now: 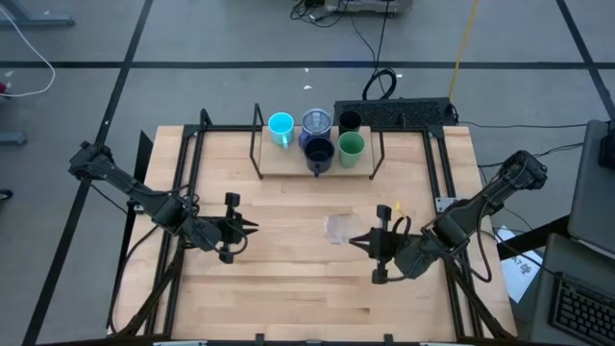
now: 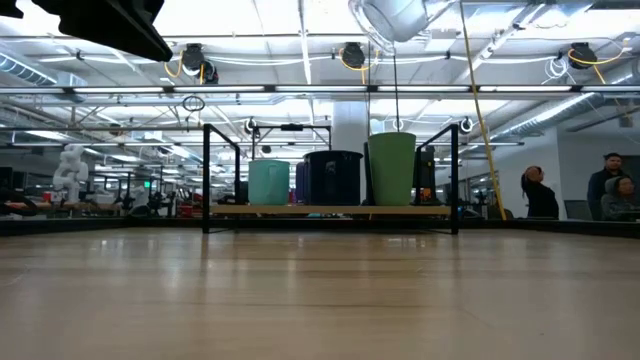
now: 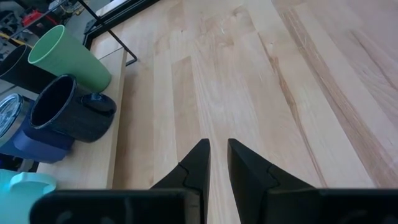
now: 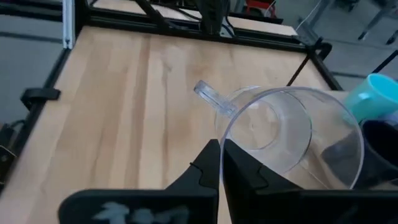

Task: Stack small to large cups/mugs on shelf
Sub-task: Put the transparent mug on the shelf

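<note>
On the shelf (image 1: 288, 165) at the table's far middle stand a cyan mug (image 1: 281, 126), a blue-purple mug with a silvery inside (image 1: 316, 122), a black mug (image 1: 319, 152), a green cup (image 1: 351, 145) and a dark tumbler (image 1: 349, 122). My right gripper (image 1: 367, 240) is shut on a clear handled cup (image 4: 280, 137), right of the table's middle. The low view shows that cup (image 2: 395, 15) high above the tabletop. My left gripper (image 1: 252, 228) hangs left of the middle, its fingers (image 3: 202, 158) a narrow gap apart with nothing between them. My right gripper pinches the clear cup's rim (image 4: 225, 127) with one finger inside the wall and one outside. The fingers come slanting down from the table's right side. The cup is lifted clear of the table, tipped with its mouth toward the gripper and its handle (image 4: 211, 96) out to one side.
A black box (image 1: 394, 113) with cables sits behind the shelf. Black frame rails (image 1: 187, 183) run along the table's left and right sides. Bare tabletop (image 1: 298, 207) lies between the grippers and the shelf. People (image 2: 540, 195) stand in the room beyond the table.
</note>
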